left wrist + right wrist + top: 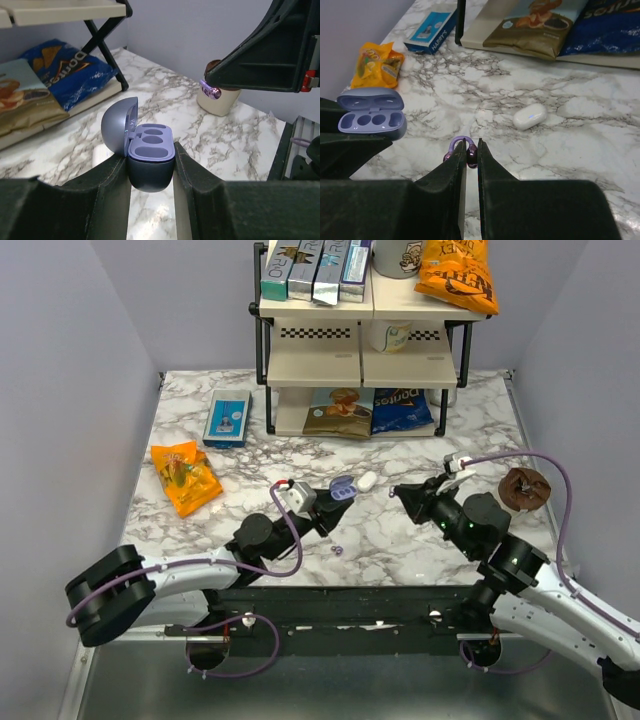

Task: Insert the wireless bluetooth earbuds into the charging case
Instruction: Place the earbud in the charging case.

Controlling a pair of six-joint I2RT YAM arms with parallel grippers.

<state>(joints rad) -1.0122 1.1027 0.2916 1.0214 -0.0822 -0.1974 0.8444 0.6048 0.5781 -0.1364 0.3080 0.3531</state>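
Note:
My left gripper (151,162) is shut on the charging case (149,167), a small lavender-blue case with its lid (119,127) swung open and its paler wells empty. In the top view the case (343,486) sits at the left gripper's (338,498) tips, mid-table. My right gripper (471,146) is shut on one purple earbud (456,146), its loop sticking out past the tips. That earbud (211,90) hangs above and to the right of the case. The right gripper (399,492) stands a short way right of the case. Another earbud (337,550) lies on the marble near the left arm.
A white oval case (367,480) lies just right of the charging case. An orange snack bag (185,477) and a blue box (228,418) lie at the left. A shelf rack (360,350) with chip bags stands at the back. A brown round item (524,488) rests at the right.

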